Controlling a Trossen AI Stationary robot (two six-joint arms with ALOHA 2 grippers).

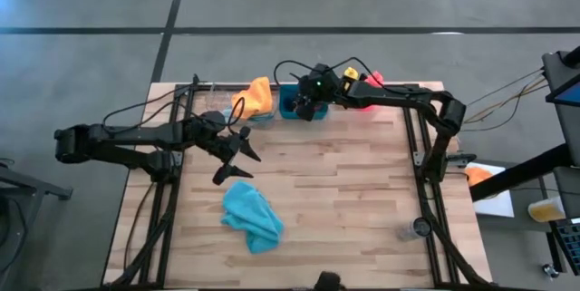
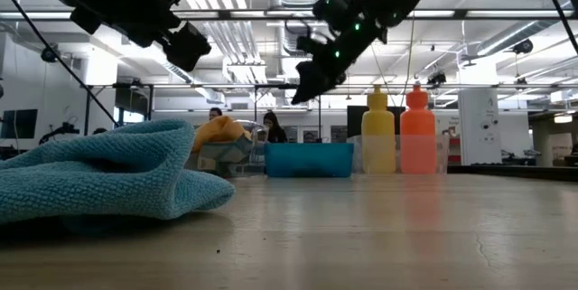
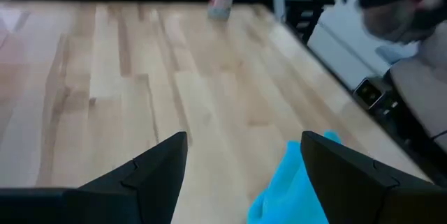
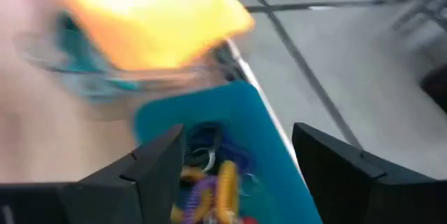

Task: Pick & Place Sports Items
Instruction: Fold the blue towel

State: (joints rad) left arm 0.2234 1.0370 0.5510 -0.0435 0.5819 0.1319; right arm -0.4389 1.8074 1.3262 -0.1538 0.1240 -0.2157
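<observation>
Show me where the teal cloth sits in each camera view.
High view: teal cloth at the table's near middle, just beyond the left gripper.
Low view: near left.
Left wrist view: between the open fingers.
Right wrist view: not in it.
Shared landmark: left gripper.

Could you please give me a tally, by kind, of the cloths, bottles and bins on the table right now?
Cloths: 2, teal cloth and orange cloth
Bottles: 2, yellow bottle and pink-red bottle
Bins: 2, teal bin and clear bin
Total: 6
</observation>
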